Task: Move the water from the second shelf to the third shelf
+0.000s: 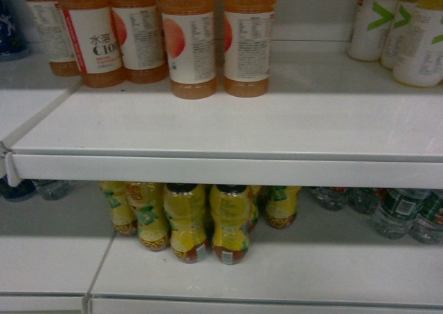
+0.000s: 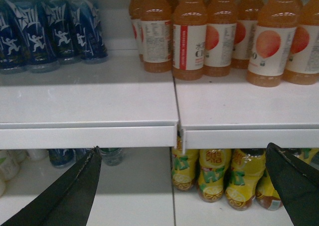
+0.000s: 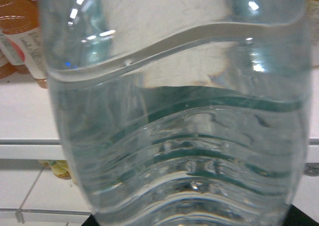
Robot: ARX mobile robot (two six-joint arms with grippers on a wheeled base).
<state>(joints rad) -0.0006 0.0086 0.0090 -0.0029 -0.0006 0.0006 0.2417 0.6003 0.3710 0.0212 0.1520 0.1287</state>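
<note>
Our water bottle [image 3: 174, 116] fills the right wrist view, clear ribbed plastic pressed right up against the lens, so close to the right tool that we can't see its fingers or tell whether they grip it. Behind the bottle we catch a white shelf edge [image 3: 25, 149] and an orange drink bottle [image 3: 20, 32] to its left. Our left tool [image 2: 184, 186] hangs released, dark fingers [image 2: 75, 191] spread wide below the shelf lip [image 2: 89, 135]. Ahead of it stand yellow tea bottles [image 2: 214, 173], orange bottles [image 2: 189, 37] above, blue bottles [image 2: 45, 32] up to its left.
</note>
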